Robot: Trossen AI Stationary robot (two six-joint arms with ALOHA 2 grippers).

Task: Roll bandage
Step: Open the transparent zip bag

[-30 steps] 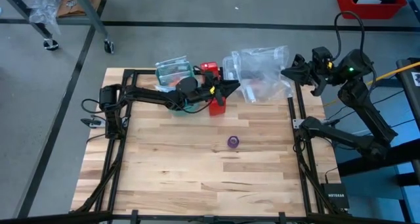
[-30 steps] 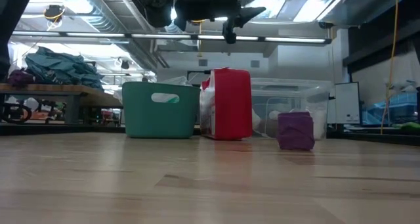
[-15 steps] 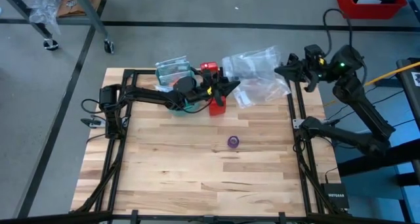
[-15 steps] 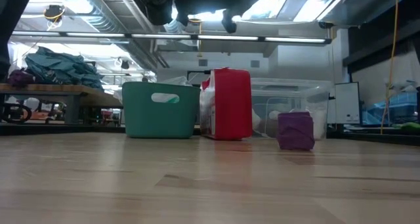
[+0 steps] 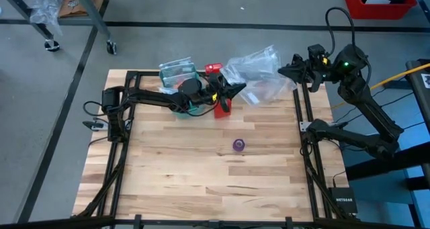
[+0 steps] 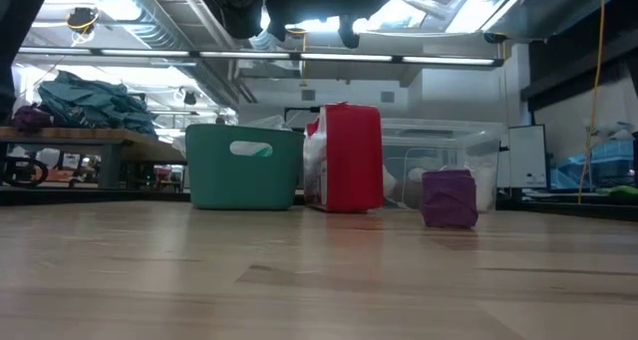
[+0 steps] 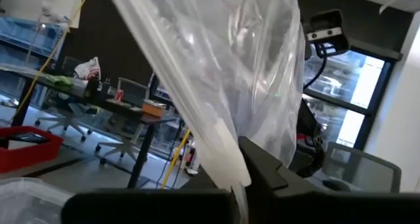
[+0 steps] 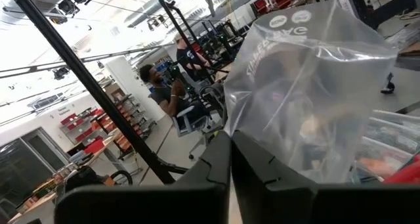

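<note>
- My left fingers (image 7: 262, 168) are pinched shut on one edge of a clear plastic bag (image 5: 252, 71); my left gripper (image 5: 238, 89) hangs above the back of the table, just beside the red box (image 5: 220, 103).
- My right fingers (image 8: 216, 165) are closed on the bag's opposite edge, with my right gripper (image 5: 285, 70) raised at the table's back right corner, so the bag is stretched between my two hands.
- The bandage (image 5: 238, 144) sits alone on the wooden table (image 5: 168, 168), near the middle and well apart from both my grippers.
- It is a tight purple coil standing on end: the high view shows a round face, the low view (image 6: 449, 197) an upright stub, so its axis points straight up.
- A second ago my left fingers were spread; now they are clamped on the plastic.
- My right gripper has moved inward toward the left one, and the bag has lifted and shifted with it.
- The bandage, the red box and the green basket (image 6: 244, 167) have not moved.
</note>
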